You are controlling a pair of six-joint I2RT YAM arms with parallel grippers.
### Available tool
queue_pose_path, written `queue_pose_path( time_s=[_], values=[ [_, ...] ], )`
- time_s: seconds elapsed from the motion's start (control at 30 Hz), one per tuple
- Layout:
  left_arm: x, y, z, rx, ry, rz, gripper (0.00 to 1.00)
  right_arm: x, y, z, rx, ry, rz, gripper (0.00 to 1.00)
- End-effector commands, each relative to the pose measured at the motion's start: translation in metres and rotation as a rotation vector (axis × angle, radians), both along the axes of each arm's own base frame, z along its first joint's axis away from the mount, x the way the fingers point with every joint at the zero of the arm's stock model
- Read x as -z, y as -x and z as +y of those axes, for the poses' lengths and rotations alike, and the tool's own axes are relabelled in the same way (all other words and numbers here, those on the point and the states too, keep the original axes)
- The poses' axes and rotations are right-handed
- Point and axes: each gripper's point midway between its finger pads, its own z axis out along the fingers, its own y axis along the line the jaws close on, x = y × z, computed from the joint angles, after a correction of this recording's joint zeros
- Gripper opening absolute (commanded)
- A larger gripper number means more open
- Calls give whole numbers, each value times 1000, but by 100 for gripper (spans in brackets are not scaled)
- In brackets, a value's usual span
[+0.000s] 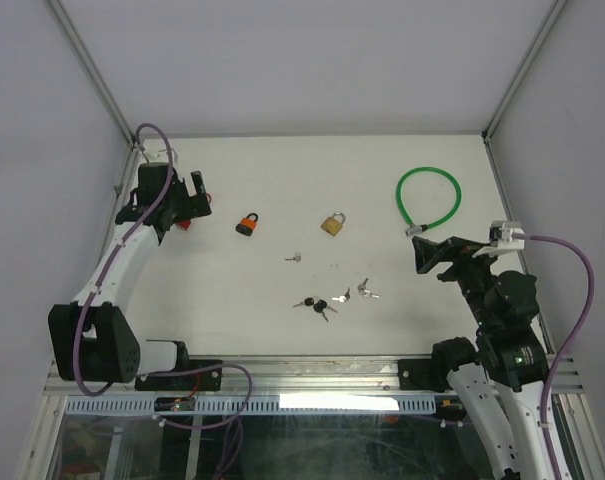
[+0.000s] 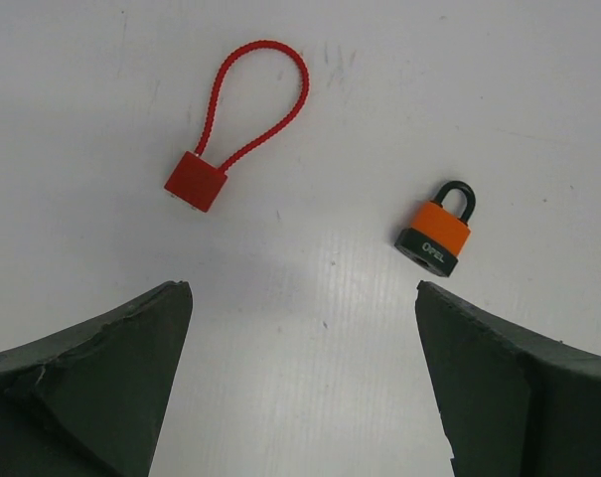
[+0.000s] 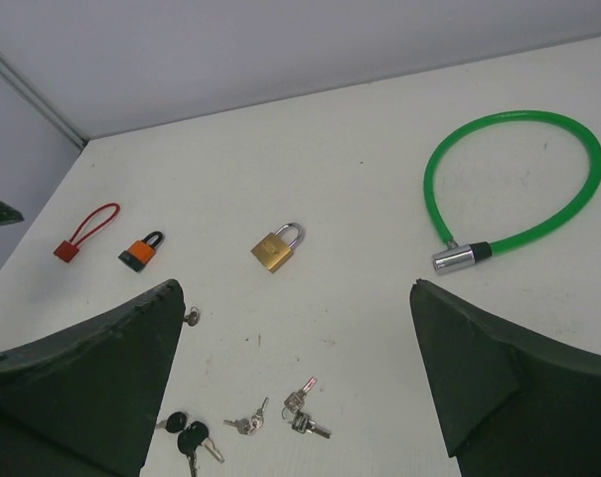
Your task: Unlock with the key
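Right tool (image 3: 295, 298) agape; black-headed keys (image 3: 194, 435) partly hidden behind it

Top view: the red cable lock (image 1: 186, 222) is mostly hidden behind the left gripper (image 1: 185, 206). Right wrist view: a finger (image 3: 101, 368) of the right gripper (image 3: 295, 293) partly covers the single key (image 3: 192, 316) and black-headed keys (image 3: 193, 435)

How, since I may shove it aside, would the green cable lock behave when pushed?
Lying flat as a loop, the green cable lock probably slides or pivots, not rolls. Its thick cable likely flexes only a little; the metal end probably lags.
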Motion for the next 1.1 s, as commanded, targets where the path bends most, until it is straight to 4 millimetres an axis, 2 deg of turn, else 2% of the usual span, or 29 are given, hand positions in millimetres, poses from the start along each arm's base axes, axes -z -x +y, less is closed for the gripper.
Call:
queue_pose_path(
  time_s=[0.0, 0.2, 0.37, 0.47, 0.57, 0.87, 1.07],
  values=[
    [6, -19, 18, 56, -101, 102, 99, -21, 7, 6, -32, -15, -66, 100],
    [54, -34, 38, 96, -137, 298, 99, -25, 12, 10, -60, -4, -83, 100],
    [86, -51, 47, 125, -115, 421, 90, -28, 15, 8, -55, 18, -92, 100],
    [91, -66, 55, 132, -116, 425, 89, -27, 16, 0, -19, 39, -91, 100],
    [101, -72, 61, 143, -105, 464, 86, -27, 18, -6, 10, 43, -98, 100],
    [122, -83, 52, 221, -10, 493, 79, -26, 15, -6, 13, 53, -92, 100],
    [142, -84, 46, 244, 45, 541, 64, -24, 14, -7, 23, 57, -88, 100]
  ],
)
